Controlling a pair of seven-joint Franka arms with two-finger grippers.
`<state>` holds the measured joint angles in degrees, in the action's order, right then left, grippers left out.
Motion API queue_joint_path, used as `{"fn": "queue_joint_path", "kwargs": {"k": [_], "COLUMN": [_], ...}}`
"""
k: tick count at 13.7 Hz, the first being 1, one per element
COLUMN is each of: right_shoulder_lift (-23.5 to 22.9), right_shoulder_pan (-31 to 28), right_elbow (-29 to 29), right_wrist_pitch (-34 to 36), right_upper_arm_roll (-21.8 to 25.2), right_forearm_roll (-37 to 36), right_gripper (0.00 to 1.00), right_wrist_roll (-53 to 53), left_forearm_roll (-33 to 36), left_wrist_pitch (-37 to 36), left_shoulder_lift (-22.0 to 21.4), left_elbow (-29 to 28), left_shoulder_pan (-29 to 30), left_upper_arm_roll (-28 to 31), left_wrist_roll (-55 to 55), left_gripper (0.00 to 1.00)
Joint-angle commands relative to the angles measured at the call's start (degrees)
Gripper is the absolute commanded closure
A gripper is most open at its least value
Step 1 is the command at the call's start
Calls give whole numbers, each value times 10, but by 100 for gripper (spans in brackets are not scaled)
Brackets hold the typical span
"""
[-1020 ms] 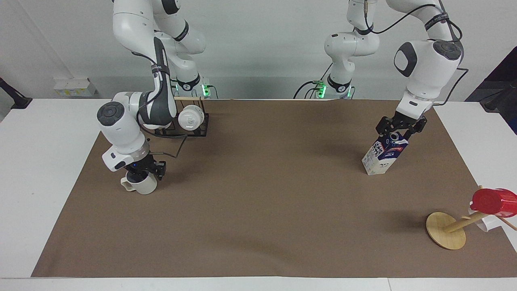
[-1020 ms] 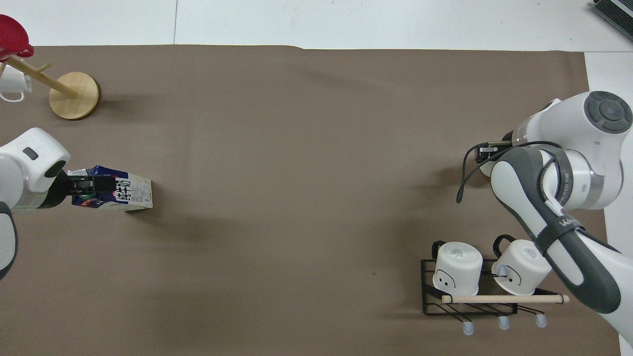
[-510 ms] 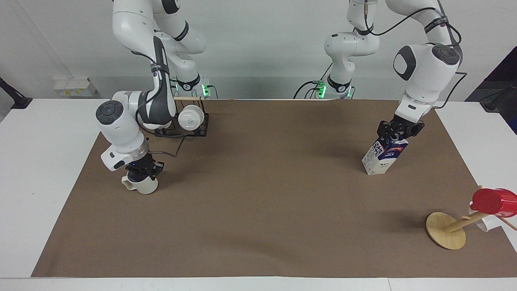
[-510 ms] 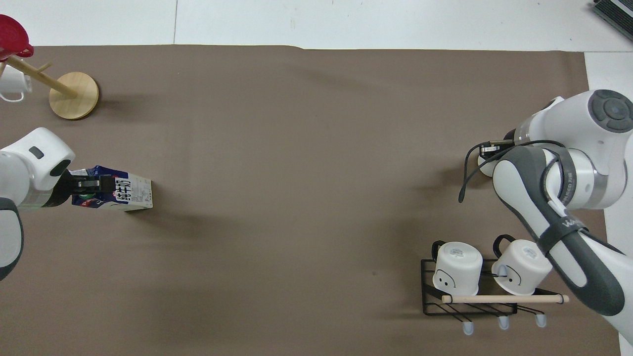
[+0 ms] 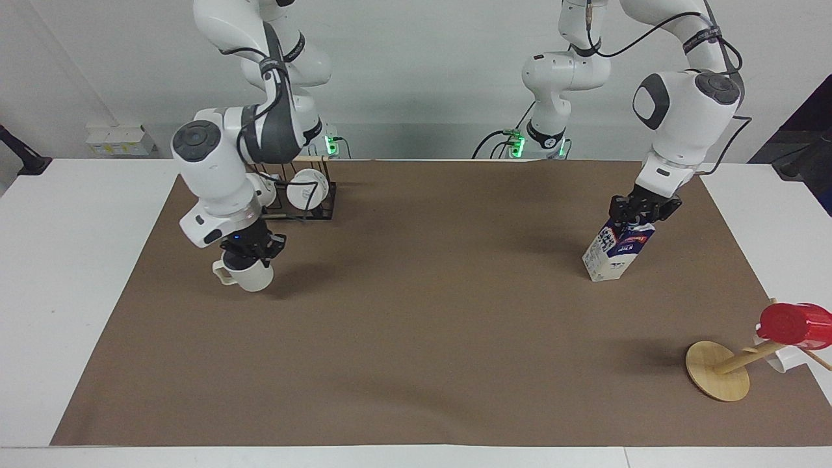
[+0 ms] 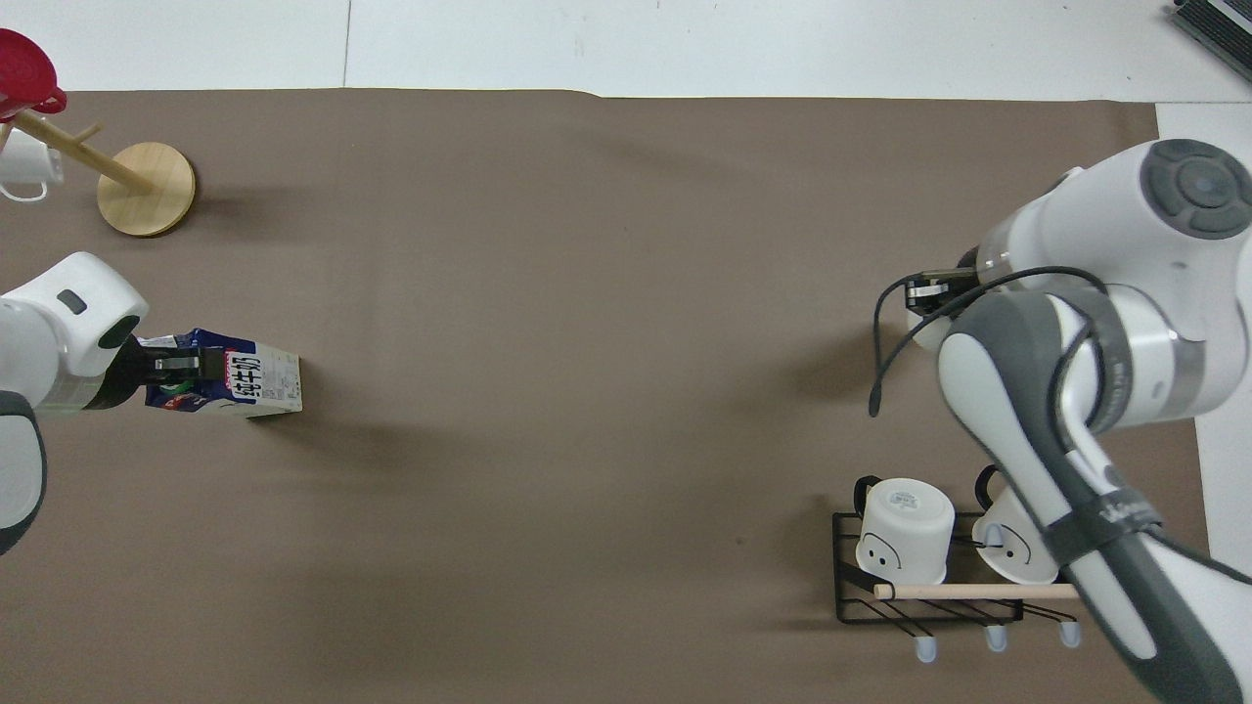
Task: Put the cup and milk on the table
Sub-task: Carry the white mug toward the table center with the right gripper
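Your right gripper (image 5: 249,252) gripped the cup (image 5: 246,274) by its rim, lifted over the brown mat (image 5: 416,364) near the right arm's end. Your left gripper (image 5: 640,214) was closing on the milk (image 5: 617,252) top; carton stood upright near the other end.

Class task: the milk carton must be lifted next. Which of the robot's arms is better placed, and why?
The left arm. The left gripper is already at the top of the milk carton. The right gripper is occupied: shut on the cup at the other end of the table.
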<state>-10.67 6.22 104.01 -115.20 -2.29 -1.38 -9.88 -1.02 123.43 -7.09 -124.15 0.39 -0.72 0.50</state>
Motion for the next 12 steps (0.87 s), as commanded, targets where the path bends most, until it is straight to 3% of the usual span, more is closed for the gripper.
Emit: {"fn": "queue_joint_path", "kwargs": {"k": [1, 7, 12], "right_shoulder_lift": [-6, -23, -122], "right_shoulder_pan": [63, 207, 285], "right_elbow": [-15, -50, -110], "right_wrist_pitch": [-7, -16, -49], "right_upper_arm_roll": [1, 0, 1], "right_forearm_roll": [-2, 0, -6], "right_gripper": [100, 100, 100], "right_wrist_roll": [-78, -260, -391], "left_forearm_roll": [1, 1, -24], "left_wrist_pitch": [3, 1, -22], "left_shoulder_lift": [-1, 15, 16], "left_elbow": [-2, 24, 51], "left_shoulder_pan": [7, 5, 5], "left_upper_arm_roll": [-2, -3, -2], "left_wrist_roll": [6, -1, -1], "left_gripper": [45, 46, 47]}}
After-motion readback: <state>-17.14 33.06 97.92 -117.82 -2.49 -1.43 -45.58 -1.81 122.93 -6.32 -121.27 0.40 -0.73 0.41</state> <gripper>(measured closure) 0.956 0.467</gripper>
